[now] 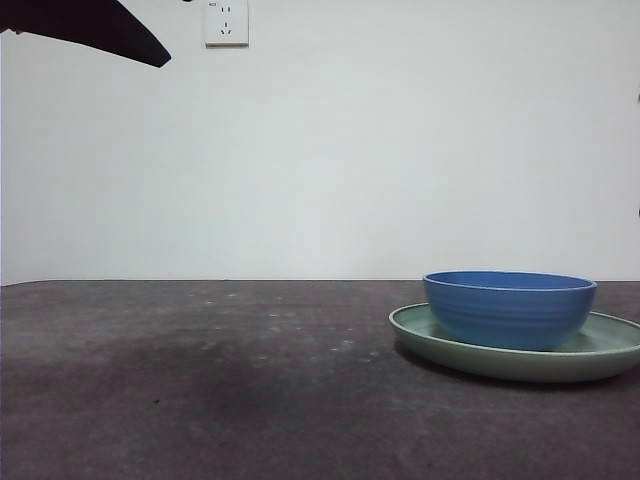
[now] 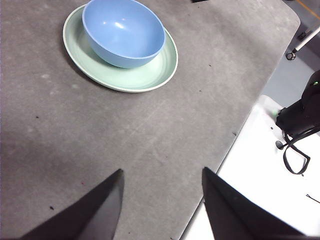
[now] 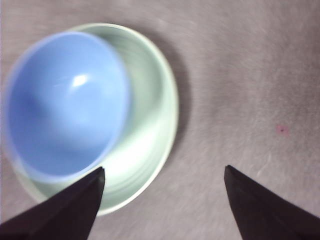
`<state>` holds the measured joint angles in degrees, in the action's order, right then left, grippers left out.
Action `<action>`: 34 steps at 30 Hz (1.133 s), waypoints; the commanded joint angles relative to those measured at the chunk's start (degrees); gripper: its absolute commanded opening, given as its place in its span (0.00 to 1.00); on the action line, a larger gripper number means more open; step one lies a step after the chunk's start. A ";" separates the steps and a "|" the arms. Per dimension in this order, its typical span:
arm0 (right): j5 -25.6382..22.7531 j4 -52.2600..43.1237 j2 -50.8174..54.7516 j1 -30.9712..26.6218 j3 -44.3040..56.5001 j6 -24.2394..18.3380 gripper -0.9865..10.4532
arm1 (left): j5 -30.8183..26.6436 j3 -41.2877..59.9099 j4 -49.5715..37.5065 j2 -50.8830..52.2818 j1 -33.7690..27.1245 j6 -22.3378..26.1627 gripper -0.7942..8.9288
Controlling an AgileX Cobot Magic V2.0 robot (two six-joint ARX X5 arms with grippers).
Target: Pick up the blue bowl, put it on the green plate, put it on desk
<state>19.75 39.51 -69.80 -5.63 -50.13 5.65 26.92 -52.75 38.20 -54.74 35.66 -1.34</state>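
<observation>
Bowl-on-plate is how things stand: nearest the low front camera is the bare desk (image 1: pixel 200 380), and beyond that stretch, off to one side, the blue bowl (image 1: pixel 509 308) sits upright inside the green plate (image 1: pixel 600 355), mouth facing up. It rests off-centre, pushed toward one side of the plate, which leaves a wide crescent of green showing on the other side. Being round, the bowl has no long axis to speak of; only its open mouth gives it a direction, and that is straight up. The placing step looks done, so what remains is judged to be lifting it back onto the desk.

Above the pair, the right gripper (image 3: pixel 162 200) hovers with its jaws spread wide and empty, one jaw over the plate's rim, the picture blurred. The left gripper (image 2: pixel 162 202) hangs well apart from the dishes, jaws also spread, holding nothing. Farthest back, a wall socket (image 1: pixel 226 22) sits on the white wall.
</observation>
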 commanded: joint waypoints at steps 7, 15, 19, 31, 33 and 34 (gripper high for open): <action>1.07 -7.87 -11.23 0.70 -1.14 -1.62 0.36 | 0.17 -0.52 -0.50 -0.35 0.35 0.92 0.34; 1.95 -12.55 -18.93 1.51 -1.14 -1.62 0.33 | 0.15 -0.52 -0.50 -0.35 0.35 0.90 0.34; 1.97 -14.27 -21.16 2.16 -1.14 -1.66 0.29 | 0.15 -0.52 -0.48 -0.35 0.35 0.87 0.34; 2.36 -15.89 -21.62 2.82 -1.14 -1.70 0.16 | 0.15 -0.52 -0.46 -0.35 0.35 0.63 0.34; 2.36 -15.89 -21.62 2.82 -1.14 -1.70 0.16 | 0.15 -0.52 -0.46 -0.35 0.35 0.63 0.34; 2.36 -15.89 -21.62 2.82 -1.14 -1.70 0.15 | 0.15 -0.52 -0.46 -0.35 0.35 0.63 0.34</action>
<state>21.93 23.90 -90.50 -2.94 -50.22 4.54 26.94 -52.75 38.11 -54.74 35.66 -0.95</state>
